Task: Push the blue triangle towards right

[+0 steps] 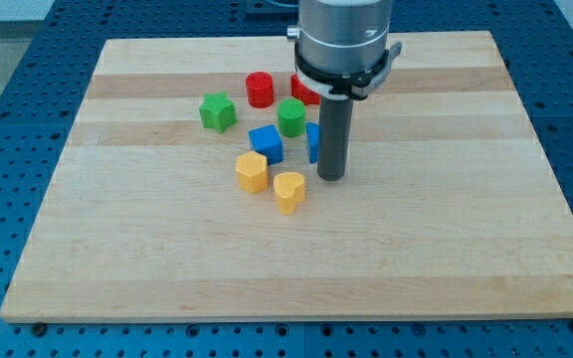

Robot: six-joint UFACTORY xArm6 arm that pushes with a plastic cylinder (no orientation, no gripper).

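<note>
Near the board's [117, 249] middle, a little toward its top edge, the blue triangle [311, 142] showed only as a sliver at the rod's left side. My tip [330, 178] rested on the wood just right of it and slightly nearer the bottom edge, bare and holding nothing. From that side any push would have driven the triangle left into the blue cube [266, 143] and green cylinder [290, 116]. Circling round risked clipping the yellow heart [288, 191], or the red block [302, 89] behind the rod.
</note>
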